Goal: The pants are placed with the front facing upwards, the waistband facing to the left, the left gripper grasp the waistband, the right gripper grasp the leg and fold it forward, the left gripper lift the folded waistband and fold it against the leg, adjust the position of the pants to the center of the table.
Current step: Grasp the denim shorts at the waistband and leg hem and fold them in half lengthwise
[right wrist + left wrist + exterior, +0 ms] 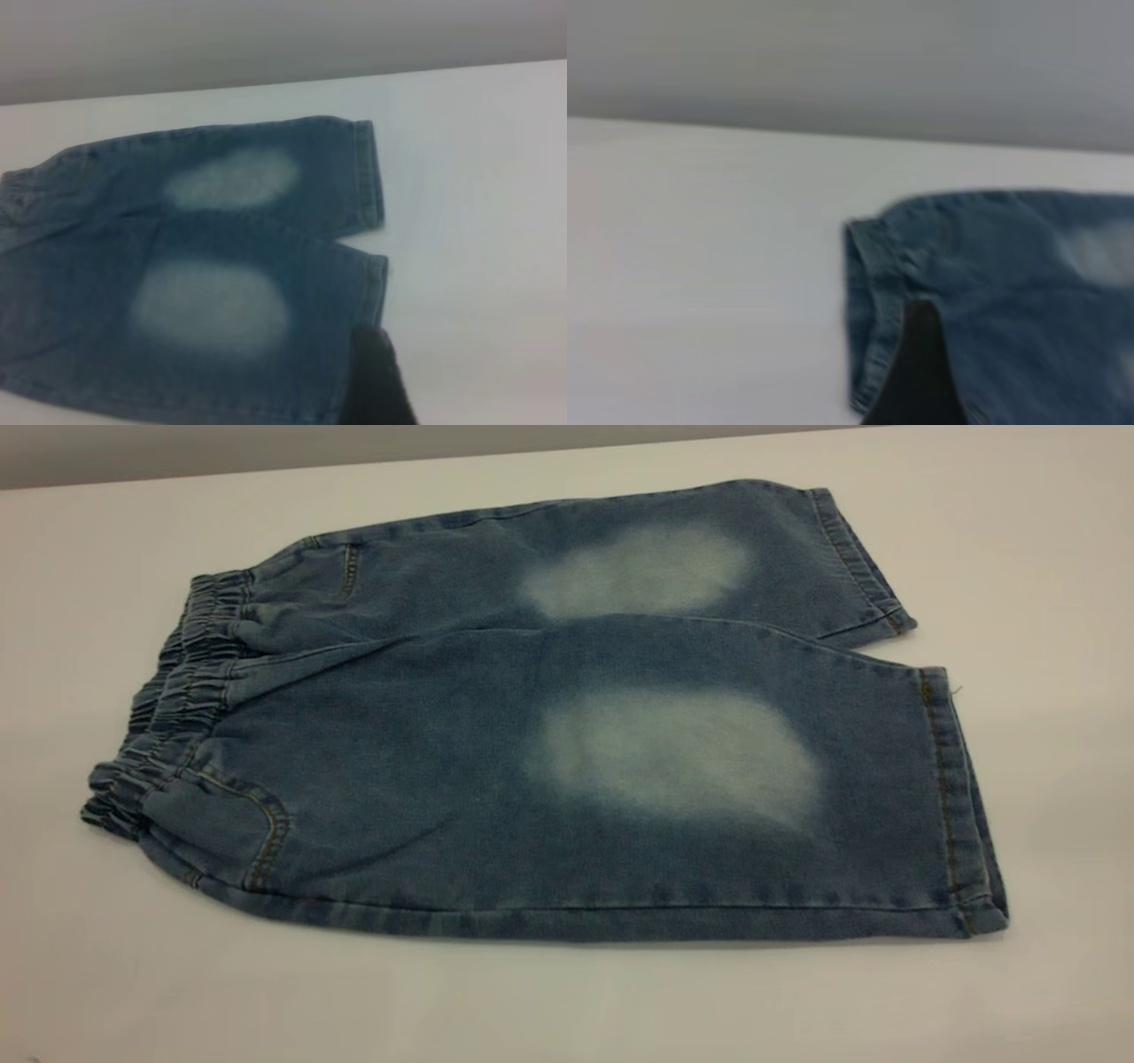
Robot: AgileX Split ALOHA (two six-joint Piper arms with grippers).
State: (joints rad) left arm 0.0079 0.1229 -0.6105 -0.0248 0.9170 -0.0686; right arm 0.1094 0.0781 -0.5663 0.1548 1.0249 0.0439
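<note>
The pants (567, 717) lie flat and spread on the table (1045, 558), both pale faded patches facing up. The gathered waistband (177, 691) is at the left and the two leg hems at the right; the near leg (726, 779) lies in front of the far leg (656, 567). Neither gripper shows in the exterior view. In the left wrist view a black part of my left gripper (917, 376) hangs over the pants (1010, 283) near their banded edge (864, 301). In the right wrist view a black part of my right gripper (376, 381) sits beside the near leg's hem (376, 283).
The white table stretches on every side of the pants, with its far edge (266, 465) against a grey wall. Nothing else lies on it.
</note>
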